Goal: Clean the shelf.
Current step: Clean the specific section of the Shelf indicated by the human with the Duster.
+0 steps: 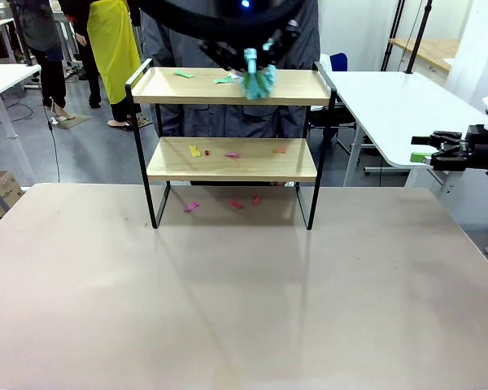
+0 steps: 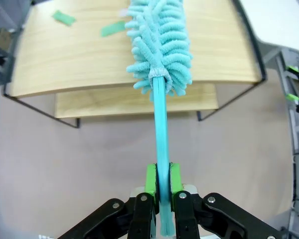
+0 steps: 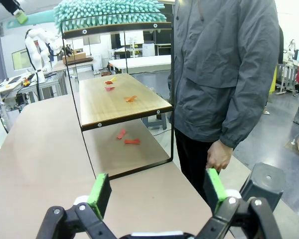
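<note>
The front view looks across the beige desk (image 1: 244, 309) at the two-tier shelf of light wooden boards in a thin black frame (image 1: 228, 166), at 12 o'clock. The left wrist view looks down close on its top board, along a fluffy teal duster (image 2: 160, 45). The right wrist view, low at 3 o'clock, faces its end. All three share the shelf.
</note>
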### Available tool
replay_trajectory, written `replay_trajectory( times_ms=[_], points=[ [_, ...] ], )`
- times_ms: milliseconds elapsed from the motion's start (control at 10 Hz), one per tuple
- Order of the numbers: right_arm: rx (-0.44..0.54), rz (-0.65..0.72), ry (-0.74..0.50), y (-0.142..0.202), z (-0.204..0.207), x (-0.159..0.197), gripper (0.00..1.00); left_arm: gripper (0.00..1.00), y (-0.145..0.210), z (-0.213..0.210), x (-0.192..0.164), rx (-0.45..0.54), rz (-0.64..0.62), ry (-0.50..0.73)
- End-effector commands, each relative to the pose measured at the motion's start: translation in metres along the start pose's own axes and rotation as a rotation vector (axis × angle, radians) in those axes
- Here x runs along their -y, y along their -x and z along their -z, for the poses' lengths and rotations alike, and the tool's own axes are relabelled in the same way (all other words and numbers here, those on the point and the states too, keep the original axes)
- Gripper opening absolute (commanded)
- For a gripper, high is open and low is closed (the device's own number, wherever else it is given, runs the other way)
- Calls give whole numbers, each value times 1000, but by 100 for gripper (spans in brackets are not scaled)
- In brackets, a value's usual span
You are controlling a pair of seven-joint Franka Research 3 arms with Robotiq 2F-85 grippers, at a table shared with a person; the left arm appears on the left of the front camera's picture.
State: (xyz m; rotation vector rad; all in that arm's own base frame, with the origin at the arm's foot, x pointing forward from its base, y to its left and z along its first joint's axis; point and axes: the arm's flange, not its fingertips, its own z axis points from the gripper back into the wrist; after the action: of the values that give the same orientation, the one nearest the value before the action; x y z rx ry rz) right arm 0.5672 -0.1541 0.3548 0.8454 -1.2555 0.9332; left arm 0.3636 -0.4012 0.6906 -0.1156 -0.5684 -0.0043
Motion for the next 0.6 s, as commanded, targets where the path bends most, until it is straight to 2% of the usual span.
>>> replay_trajectory(
  times_ms=[0, 200, 500],
  points=[
    [2, -4, -2, -2, 2, -1, 100, 13, -4, -14, -35, -5, -5, -59],
    [2, -4, -2, -2, 2, -1, 100, 13, -7, -12, -75, 18, 7, -200],
    [2, -4, -2, -2, 2, -1, 100, 13, -1, -19, -125, 56, 11, -306]
  ],
)
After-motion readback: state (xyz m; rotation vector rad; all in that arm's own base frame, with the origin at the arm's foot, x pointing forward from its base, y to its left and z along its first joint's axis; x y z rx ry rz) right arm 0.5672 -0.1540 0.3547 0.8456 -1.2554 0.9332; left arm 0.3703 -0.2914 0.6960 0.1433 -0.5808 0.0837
